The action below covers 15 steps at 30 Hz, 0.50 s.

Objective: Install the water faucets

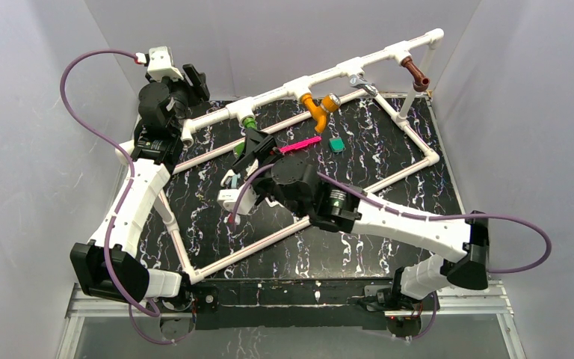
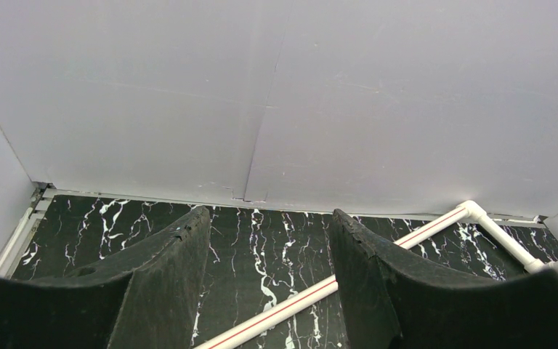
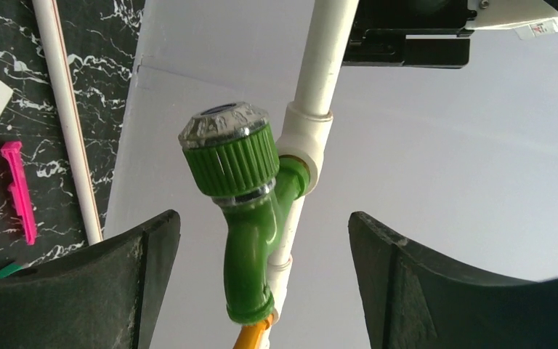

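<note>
Four faucets sit on the raised white pipe (image 1: pixel 329 75): green (image 1: pixel 248 122), orange (image 1: pixel 318 111), silver-grey and brown (image 1: pixel 417 75). My right gripper (image 1: pixel 252 146) is open just in front of the green faucet. In the right wrist view the green faucet (image 3: pixel 251 211) is screwed into a white tee (image 3: pixel 306 142) and hangs between my open right gripper's (image 3: pixel 261 240) fingers, touching neither. The orange faucet's tip (image 3: pixel 251 338) shows below it. My left gripper (image 1: pixel 194 82) is open and empty at the back left, and in its wrist view (image 2: pixel 269 218) it points at the back wall.
A flat pink strip (image 1: pixel 300 144) and a small green square block (image 1: pixel 336 144) lie on the black marbled board (image 1: pixel 389 149). The silver-grey faucet hangs on the raised pipe. A white pipe frame (image 1: pixel 247 247) borders the board, and a thin pipe (image 2: pixel 290 305) runs under my left gripper.
</note>
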{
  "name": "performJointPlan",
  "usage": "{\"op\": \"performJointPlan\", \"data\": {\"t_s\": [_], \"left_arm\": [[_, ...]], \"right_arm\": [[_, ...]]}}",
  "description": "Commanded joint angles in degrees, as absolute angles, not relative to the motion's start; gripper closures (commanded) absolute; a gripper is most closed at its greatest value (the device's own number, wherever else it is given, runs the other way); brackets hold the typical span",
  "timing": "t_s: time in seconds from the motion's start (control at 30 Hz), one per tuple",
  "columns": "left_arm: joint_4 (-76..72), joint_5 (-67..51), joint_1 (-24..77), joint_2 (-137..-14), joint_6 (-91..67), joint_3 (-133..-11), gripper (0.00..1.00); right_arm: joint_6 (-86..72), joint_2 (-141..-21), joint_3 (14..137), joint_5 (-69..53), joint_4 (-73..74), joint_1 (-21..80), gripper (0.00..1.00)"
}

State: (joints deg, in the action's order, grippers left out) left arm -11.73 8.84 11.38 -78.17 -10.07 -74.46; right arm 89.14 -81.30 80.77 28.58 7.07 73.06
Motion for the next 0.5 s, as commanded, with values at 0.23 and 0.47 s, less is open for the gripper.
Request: {"op": "performJointPlan", "data": {"t_s": [0.23, 0.47], "left_arm": [[6.5, 9.2, 12.6, -88.1, -9.8, -65.9, 0.41], [6.5, 9.1, 12.6, -88.1, -9.8, -65.9, 0.41]], "right_arm": [[93.0, -84.1, 79.3, 34.4, -7.9, 73.2, 0.25], [91.3, -84.6, 75.0, 36.3, -16.6, 73.3, 0.43]]}}
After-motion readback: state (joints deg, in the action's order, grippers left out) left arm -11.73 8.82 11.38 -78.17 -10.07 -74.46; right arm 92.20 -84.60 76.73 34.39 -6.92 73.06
